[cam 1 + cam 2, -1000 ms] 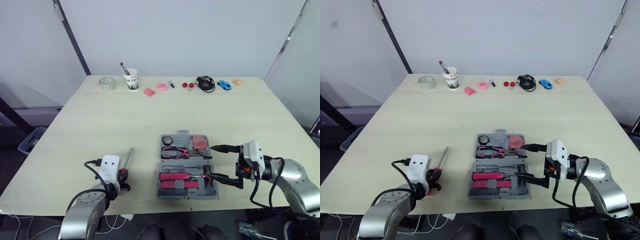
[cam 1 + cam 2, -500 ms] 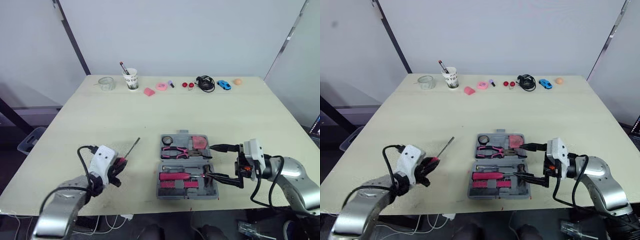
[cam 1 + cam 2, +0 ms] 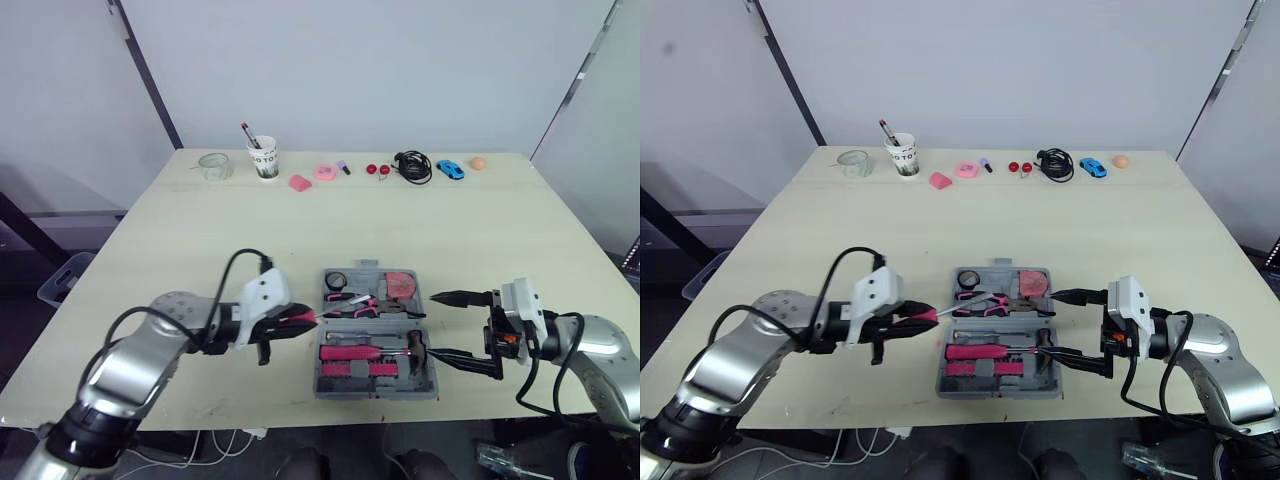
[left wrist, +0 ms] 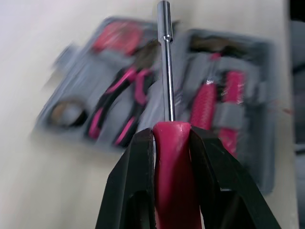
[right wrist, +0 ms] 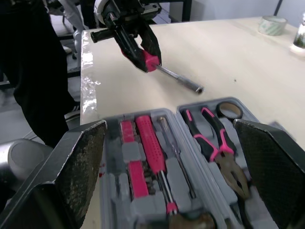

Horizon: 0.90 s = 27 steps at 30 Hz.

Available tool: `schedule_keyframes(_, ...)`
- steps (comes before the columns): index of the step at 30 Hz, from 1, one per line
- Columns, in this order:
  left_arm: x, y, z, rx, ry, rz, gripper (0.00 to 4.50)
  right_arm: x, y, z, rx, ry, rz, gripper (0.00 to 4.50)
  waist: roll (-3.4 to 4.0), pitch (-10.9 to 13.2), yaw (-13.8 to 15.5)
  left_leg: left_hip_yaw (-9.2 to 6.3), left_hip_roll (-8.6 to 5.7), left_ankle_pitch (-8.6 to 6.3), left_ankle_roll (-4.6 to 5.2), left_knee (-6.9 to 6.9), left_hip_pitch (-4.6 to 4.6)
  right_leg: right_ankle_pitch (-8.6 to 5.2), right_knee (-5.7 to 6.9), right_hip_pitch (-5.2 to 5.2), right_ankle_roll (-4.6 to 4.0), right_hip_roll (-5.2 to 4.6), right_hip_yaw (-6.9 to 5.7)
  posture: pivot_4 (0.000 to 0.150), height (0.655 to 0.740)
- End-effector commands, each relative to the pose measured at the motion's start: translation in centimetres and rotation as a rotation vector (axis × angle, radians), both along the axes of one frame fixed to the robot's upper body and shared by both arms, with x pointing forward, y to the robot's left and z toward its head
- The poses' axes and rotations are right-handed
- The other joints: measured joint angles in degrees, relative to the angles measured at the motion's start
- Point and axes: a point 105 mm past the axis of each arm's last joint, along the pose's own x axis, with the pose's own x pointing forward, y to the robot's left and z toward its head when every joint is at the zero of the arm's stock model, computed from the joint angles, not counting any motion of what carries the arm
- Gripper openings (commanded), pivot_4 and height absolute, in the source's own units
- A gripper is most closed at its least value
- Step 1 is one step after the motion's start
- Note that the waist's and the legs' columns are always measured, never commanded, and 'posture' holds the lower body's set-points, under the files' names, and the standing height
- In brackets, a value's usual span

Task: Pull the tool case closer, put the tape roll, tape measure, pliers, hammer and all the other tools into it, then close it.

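Observation:
The grey tool case (image 3: 376, 392) lies open near the table's front edge. In it are a tape roll (image 3: 335, 281), pink-handled pliers (image 3: 365, 300), a pink tape measure (image 3: 401, 285) and a pink-handled hammer (image 3: 358, 352). My left gripper (image 3: 292, 322) is shut on the pink handle of a screwdriver (image 4: 165, 71). It holds the tool just left of the case, the metal shaft (image 3: 965, 305) reaching over the case's left rim. My right gripper (image 3: 432, 324) stands open just right of the case, with nothing between its fingers (image 5: 81, 162).
Along the table's back edge stand a glass cup (image 3: 212, 166), a paper cup with pens (image 3: 262, 158), small pink items (image 3: 322, 172), a black cable (image 3: 410, 166), a blue toy car (image 3: 449, 169) and an orange ball (image 3: 476, 162).
My left arm lifted the screwdriver off the table at the front left and carried it right to the case. My right gripper drew back slightly to the right.

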Motion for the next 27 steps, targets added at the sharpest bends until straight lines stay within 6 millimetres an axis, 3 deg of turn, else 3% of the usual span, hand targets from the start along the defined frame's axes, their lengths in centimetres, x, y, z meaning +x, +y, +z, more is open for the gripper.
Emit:
schedule_keyframes(1, -0.8, -2.5, -1.1, 0.055, 0.026, -0.139, 0.61, -0.3, -0.8, 0.7, -0.006, -0.04, -0.018, 4.5, 0.0, 0.0, -0.1, 0.0, 0.0, 0.0, 0.0, 0.0, 0.0, 0.0, 0.0, 0.0, 0.0, 0.02, 0.02, 0.15, 0.74)
schedule_keyframes(5, -1.1, -4.4, -2.0, 0.1, 0.096, -0.196, 0.61, -0.7, -1.3, 0.3, -0.021, -0.033, -0.027, 4.5, 0.0, 0.0, -0.1, -0.04, 0.01, 0.0, 0.01, 0.0, -0.02, 0.12, -0.01, 0.0, 0.22, 0.08, 0.03, 0.15, 0.74)
schedule_keyframes(13, -1.3, -5.0, -4.2, 0.231, 0.159, -0.183, 0.61, -1.0, -1.8, -0.2, -0.036, -0.028, -0.038, 4.5, 0.0, 0.0, -0.1, -0.09, 0.01, 0.0, 0.01, 0.01, -0.01, 0.12, -0.01, 0.0, 0.23, 0.12, 0.06, 0.15, 0.74)
schedule_keyframes(21, -2.1, -6.0, -4.7, 0.221, 0.208, -0.192, 0.61, -1.4, -1.5, -0.4, -0.042, 0.004, -0.017, 4.5, 0.0, 0.0, -0.1, -0.11, 0.01, 0.0, 0.01, 0.03, -0.02, 0.12, -0.01, 0.0, 0.23, 0.11, 0.06, 0.15, 0.74)
schedule_keyframes(27, -2.4, -7.0, -4.7, 0.209, 0.227, -0.206, 0.61, -2.2, -2.5, -0.6, -0.066, 0.057, 0.015, 4.5, 0.01, 0.0, 0.0, -0.12, 0.01, 0.0, 0.01, 0.04, -0.02, 0.12, 0.0, 0.0, 0.23, 0.11, 0.06, 0.15, 0.74)
